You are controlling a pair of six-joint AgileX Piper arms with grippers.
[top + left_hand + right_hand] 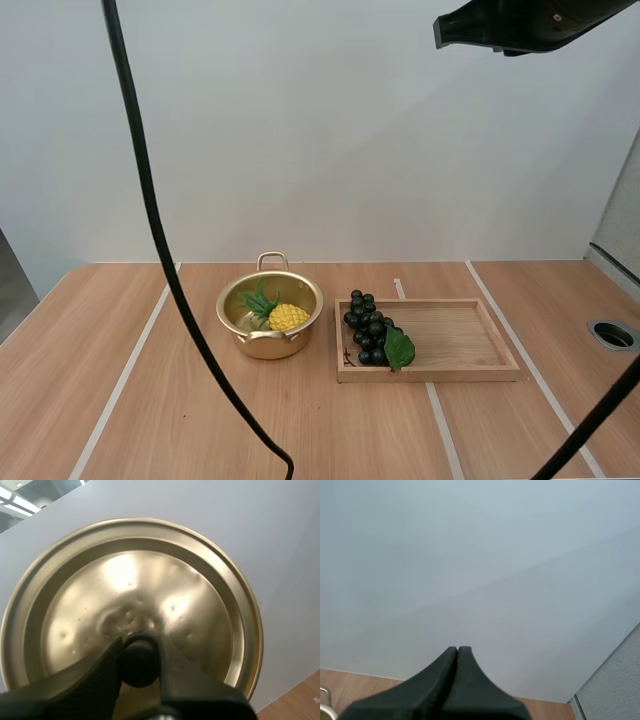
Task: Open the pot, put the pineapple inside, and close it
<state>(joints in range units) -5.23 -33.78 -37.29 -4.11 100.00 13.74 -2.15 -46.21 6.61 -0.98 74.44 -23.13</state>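
1. Opening looks done: the pot point(270, 345) stands lidless on the counter point(180, 400), just left of the wooden tray point(430, 375).
2. Loading looks done too: the pineapple point(286, 317) lies inside the pot, its leafy crown pointing left.
3. What is left, I judge, is closing. The lid point(135, 575) is off the pot, carried by the left hand point(139, 647), which pinches its black knob point(139, 665).
4. The right hand point(457, 650) has its fingers pressed together on nothing.
5. Pot and lid are thin, shiny, brass-coloured metal, and the lid is a shallow dimpled disc with a stepped rim. The pineapple is knobbly and yellow. Dark round grapes point(365, 330) with a green leaf sit at the tray's left end.
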